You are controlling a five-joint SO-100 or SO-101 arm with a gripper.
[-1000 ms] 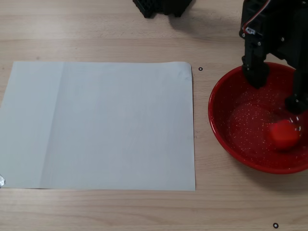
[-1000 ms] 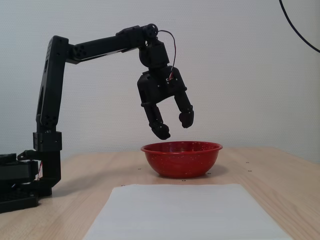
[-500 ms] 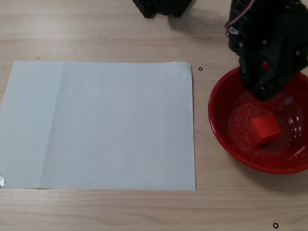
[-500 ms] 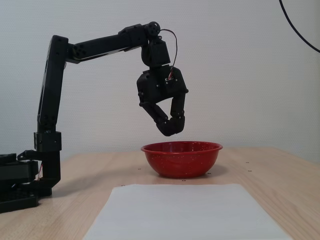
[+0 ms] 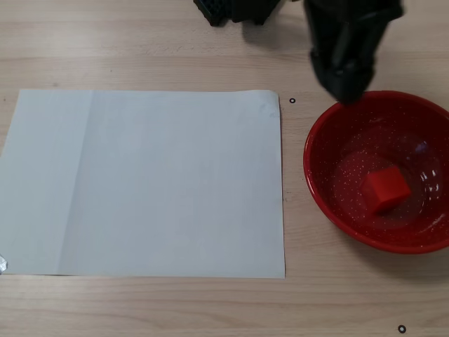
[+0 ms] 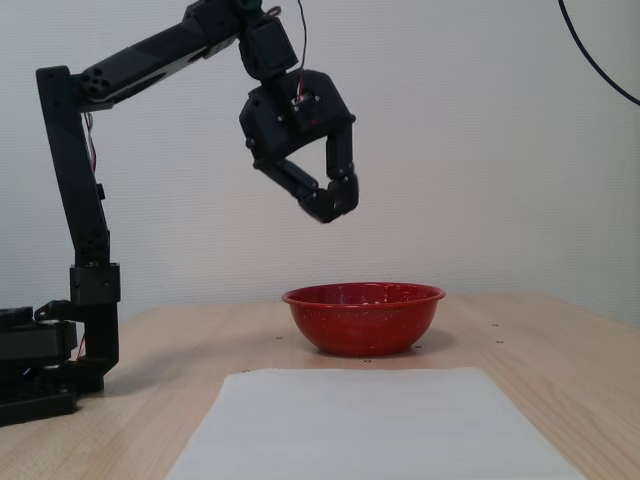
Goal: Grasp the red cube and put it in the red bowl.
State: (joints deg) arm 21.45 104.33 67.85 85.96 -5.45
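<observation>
cube lying in the bowl, gripper hanging above

the red cube (image 5: 386,189) is lying inside the red bowl (image 5: 319,186), on its bottom, a little to the right of the middle in a fixed view from above. in the low fixed view the bowl (image 6: 364,318) is standing on the wooden table (image 6: 540,370), and its wall is hiding the cube.

the gripper (image 6: 333,200) is hanging high over the bowl, touching nothing. its two fingertips are meeting at the tips, so it is closed and holding nothing. in a fixed view from above, the gripper (image 5: 345,88) is showing as a dark blur over the far rim of the bowl.

a white sheet of paper (image 5: 144,181) is lying flat on the table, left of the bowl and not touching it.
</observation>
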